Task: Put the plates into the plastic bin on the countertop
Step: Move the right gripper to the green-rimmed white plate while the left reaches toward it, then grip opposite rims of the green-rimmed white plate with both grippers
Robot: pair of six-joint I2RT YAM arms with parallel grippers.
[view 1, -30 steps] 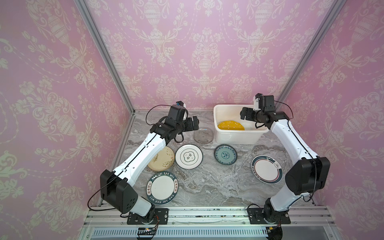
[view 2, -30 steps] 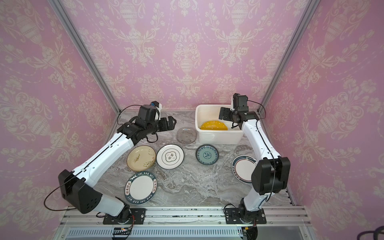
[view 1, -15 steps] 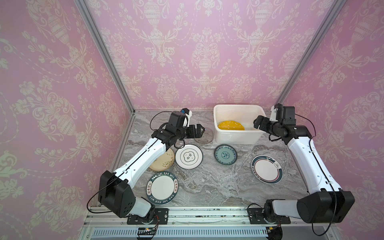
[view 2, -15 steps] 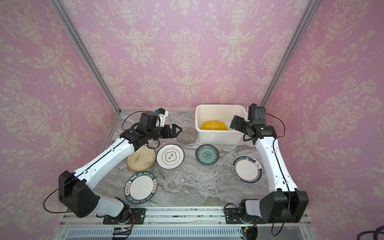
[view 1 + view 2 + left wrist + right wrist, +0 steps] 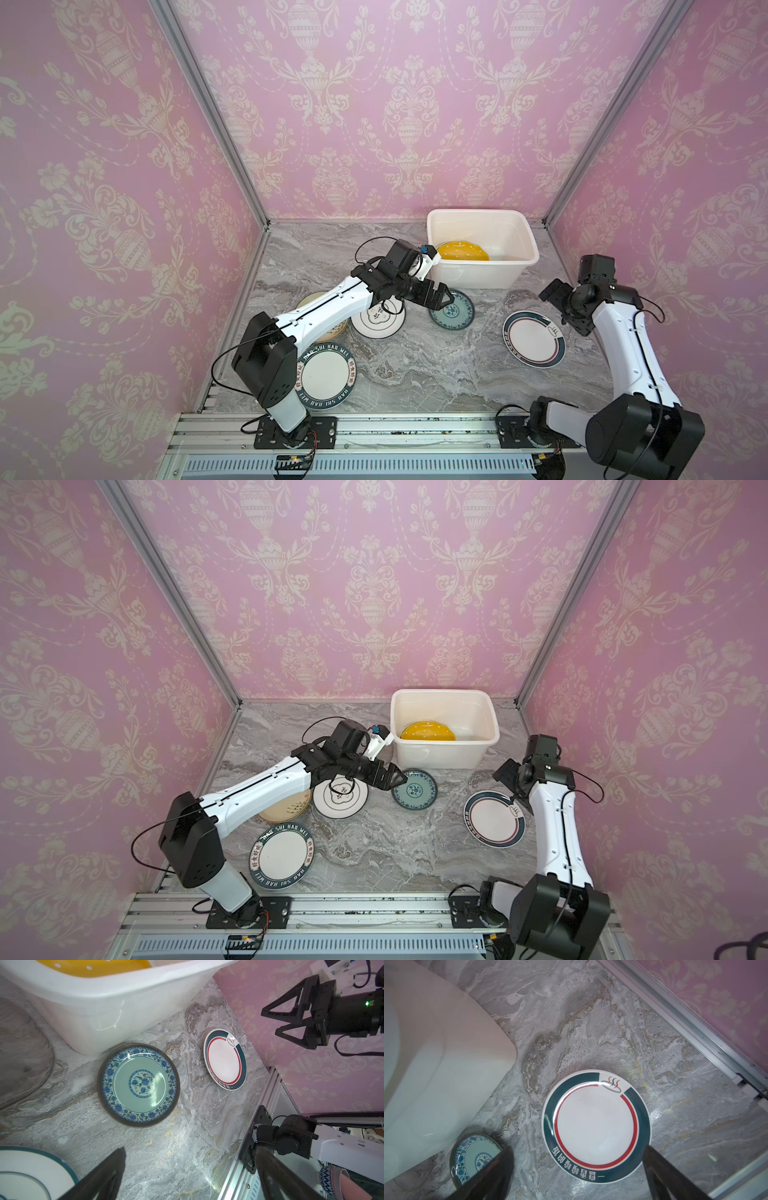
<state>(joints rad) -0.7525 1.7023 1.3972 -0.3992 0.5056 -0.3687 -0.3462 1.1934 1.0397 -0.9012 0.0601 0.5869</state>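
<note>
The grey marble countertop [image 5: 415,374] bears the white plastic bin [image 5: 478,274], which holds a yellow dotted plate [image 5: 461,251]. Outside the bin lie a lettered plate [image 5: 328,374], a red-ringed plate [image 5: 534,338] and a teal patterned plate [image 5: 455,311]. The left gripper [image 5: 445,297] hovers by the teal patterned plate with its fingers spread and empty. The right gripper [image 5: 270,1022] hangs near the red-ringed plate, its fingers also apart.

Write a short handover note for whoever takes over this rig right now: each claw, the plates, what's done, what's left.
Left claw: open, empty, by the rim of the teal plate.
Right claw: open, empty, near the red-ringed plate.
Done: yellow dotted plate lies in the bin.
Left, all on the countertop: teal plate, red-ringed plate, lettered plate, white plate, cream plate, glass plate beside the bin.
</note>
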